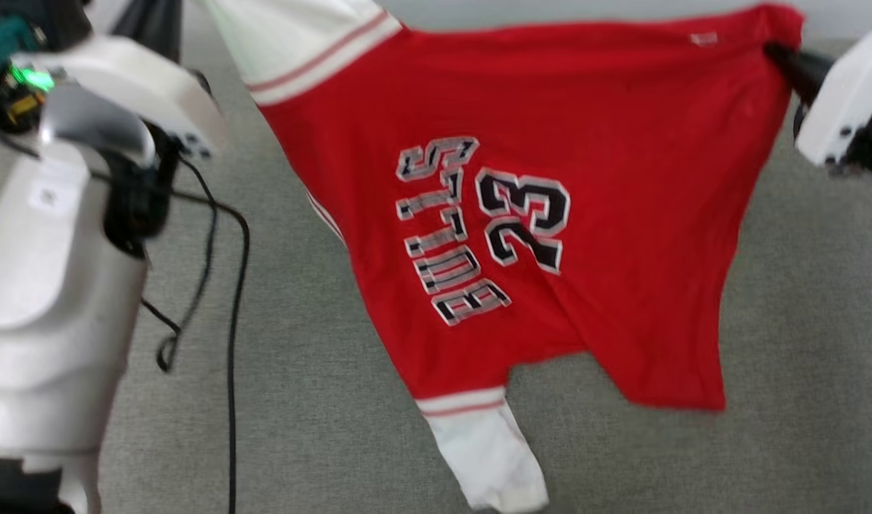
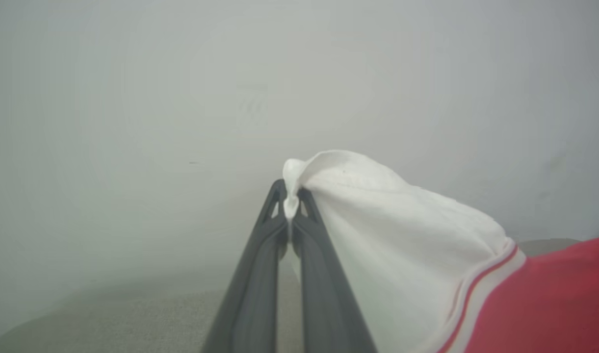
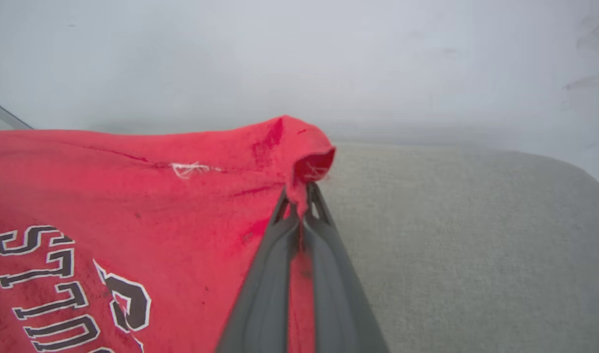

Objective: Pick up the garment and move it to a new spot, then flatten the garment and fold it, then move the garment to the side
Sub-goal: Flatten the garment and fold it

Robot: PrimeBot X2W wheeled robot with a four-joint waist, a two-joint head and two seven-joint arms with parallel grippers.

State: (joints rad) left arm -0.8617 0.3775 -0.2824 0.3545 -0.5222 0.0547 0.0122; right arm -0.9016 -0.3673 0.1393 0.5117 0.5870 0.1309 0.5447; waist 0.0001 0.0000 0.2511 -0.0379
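Left tool (image 2: 290,197) has its two dark fingers pressed together on a fold of the shirt's white sleeve (image 2: 387,230). The cloth bunches up just above the fingertips in the middle of the left wrist frame. Right tool (image 3: 299,196) is likewise closed tight, pinching a rolled corner of red cloth at the middle of the right wrist frame. In the head frame that right tool (image 1: 782,57) shows as a dark tip at the upper right, touching the red corner.

The shirt (image 1: 550,178) hangs stretched between the two grips across the top of the head frame, lifted above the grey surface (image 1: 800,321). Its upper edge runs nearly straight from the sleeve at the upper left to the pinched corner at the upper right. The lettered face is toward the camera and turned sideways, with the "BULLS" lettering (image 1: 446,228) to the left of the "23" (image 1: 525,218). A small white mark (image 1: 703,39) sits near the top edge.

The red body sags to a point at the lower right. The other white sleeve (image 1: 493,457), edged with a red and white stripe, droops at the bottom centre. Whether it touches the grey surface I cannot tell.

The robot's pale left arm (image 1: 50,285) fills the left side of the head frame, and a black cable (image 1: 230,321) dangles beside it. The head frame is slightly blurred.
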